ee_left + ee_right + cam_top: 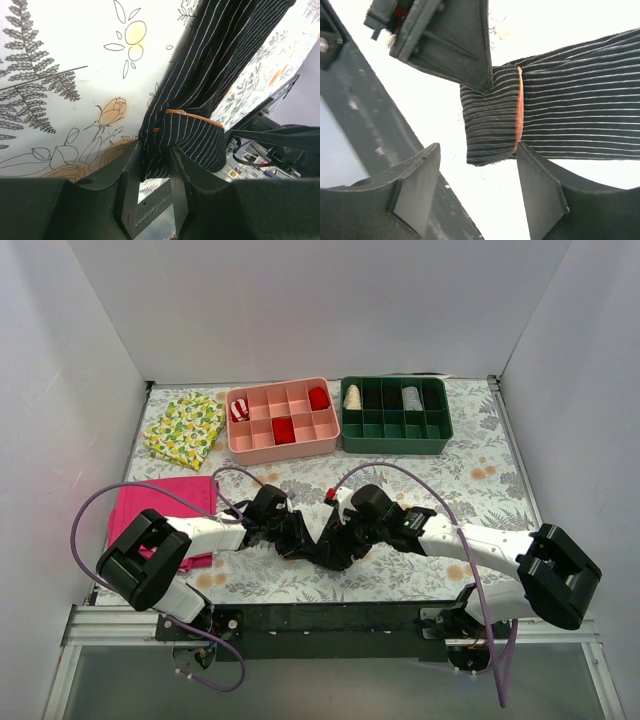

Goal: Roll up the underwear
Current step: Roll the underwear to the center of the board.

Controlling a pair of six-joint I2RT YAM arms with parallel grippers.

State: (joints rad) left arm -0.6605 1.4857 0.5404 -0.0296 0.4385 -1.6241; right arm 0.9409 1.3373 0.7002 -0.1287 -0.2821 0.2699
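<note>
White arm links [480,543], black joints, purple cables [400,466], matte black jaws.

Striped underwear [570,115] runs off the right wrist view's right edge, and off the left wrist view's top.

Top camera: fixed, high behind the arm bases, looks down and forward, whole table [470,490] in frame, far off. Left wrist camera: behind the left gripper [156,172], looks down at the table, very close on the underwear [200,140]. Right wrist camera: behind the right gripper [477,150], looks down at the table, close. Both wrist views share the underwear's folded orange-edged end.
</note>
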